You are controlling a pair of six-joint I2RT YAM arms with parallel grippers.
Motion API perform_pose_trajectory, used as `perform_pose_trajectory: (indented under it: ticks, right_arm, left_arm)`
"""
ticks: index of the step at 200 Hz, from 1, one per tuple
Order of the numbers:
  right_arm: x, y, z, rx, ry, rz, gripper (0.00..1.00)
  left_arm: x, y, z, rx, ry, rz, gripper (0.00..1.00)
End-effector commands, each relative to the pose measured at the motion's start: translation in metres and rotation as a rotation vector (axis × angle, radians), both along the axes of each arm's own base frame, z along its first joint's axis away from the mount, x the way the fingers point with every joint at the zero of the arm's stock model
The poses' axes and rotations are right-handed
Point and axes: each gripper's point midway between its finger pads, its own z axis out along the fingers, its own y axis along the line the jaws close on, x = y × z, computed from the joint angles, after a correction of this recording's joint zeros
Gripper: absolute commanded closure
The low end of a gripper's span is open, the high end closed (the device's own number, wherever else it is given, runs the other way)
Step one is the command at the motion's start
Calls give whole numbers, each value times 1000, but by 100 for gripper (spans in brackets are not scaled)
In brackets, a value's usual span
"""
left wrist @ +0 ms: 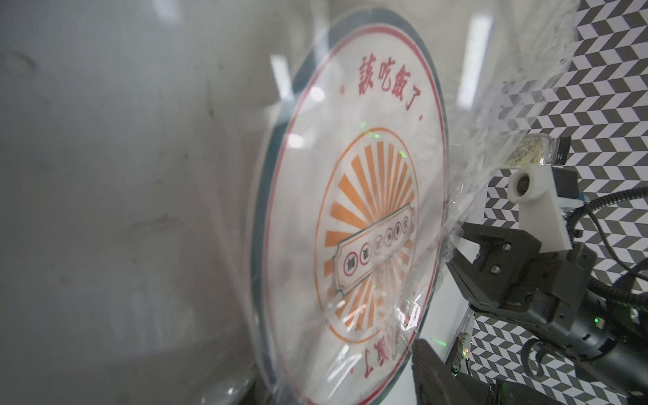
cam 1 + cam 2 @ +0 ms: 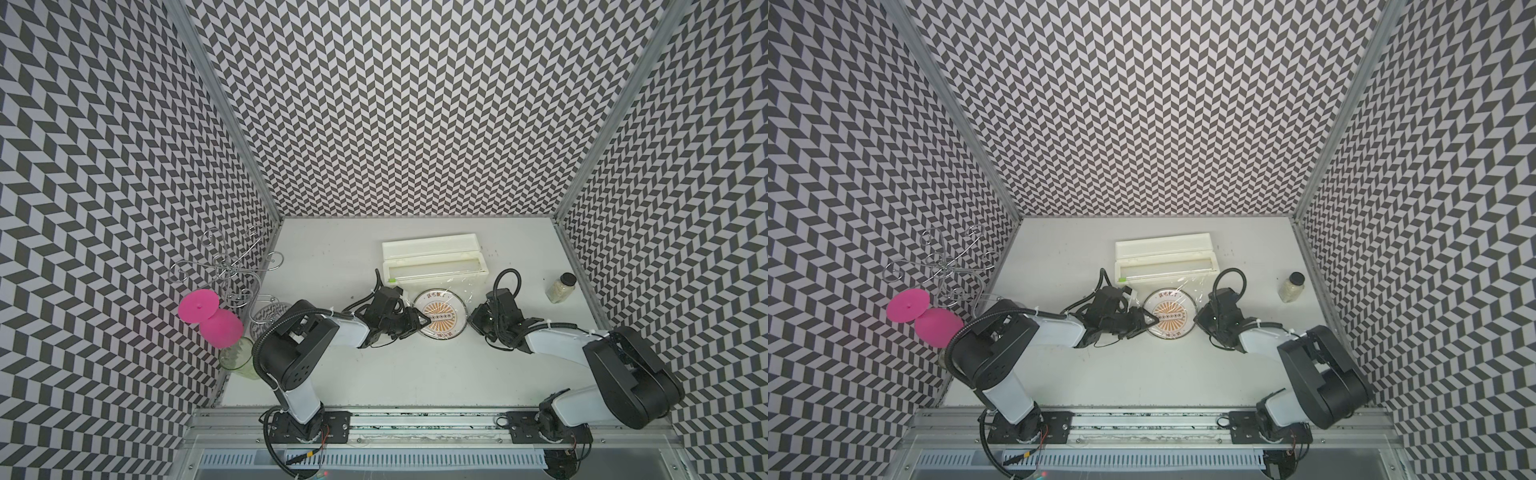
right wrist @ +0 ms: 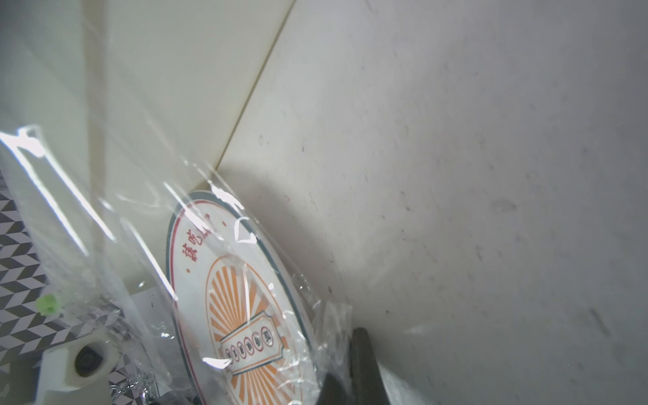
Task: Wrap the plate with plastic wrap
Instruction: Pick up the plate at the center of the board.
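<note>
So the step in hand looks like snugging the plastic wrap [image 2: 468,290] down around the plate [image 2: 441,319]. I'm thinking the trick is keeping the sheet taut while the edges are getting worked under. The film seems to be trailing from the plate back toward the cream box [image 2: 434,259] at the plate's 12 o'clock. So I'd be pulling gently outward at 9 and 3 at the same time, low to the table [image 2: 415,374]. Tugging one side only is probably going to drag the plate along with it. Crinkly film like this is likely clinging to itself, so slow, flat pulls are looking safer than quick ones.

Where things are sitting: the plate is lying flat mid-table, face up, with the film draped over it and wrinkling near the rim.

The left gripper [image 2: 417,322] is sitting at the plate's 9 o'clock, tips right at the rim, jaws standing apart. I can't tell whether they're touching any film.

The right gripper [image 2: 473,321] is sitting at the plate's 3 o'clock, just beside the rim, jaws pressed together. The film is bunching right at its tips in the right wrist view. Whether a pinch of film is actually caught between them, I can't tell.
</note>
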Motion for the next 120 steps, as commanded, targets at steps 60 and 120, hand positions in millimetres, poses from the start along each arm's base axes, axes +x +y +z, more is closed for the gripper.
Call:
perform_pose_trajectory:
  ticks: [60,120]
  right_arm:
    - [-67,-22,-58,-68,248,12,100]
    - [-65,-23,-47,-41,211,1,100]
  left_arm:
    - [0,-18,22,-205,-67,64,67]
    - [-7,-17,23,-227,-25,63,90]
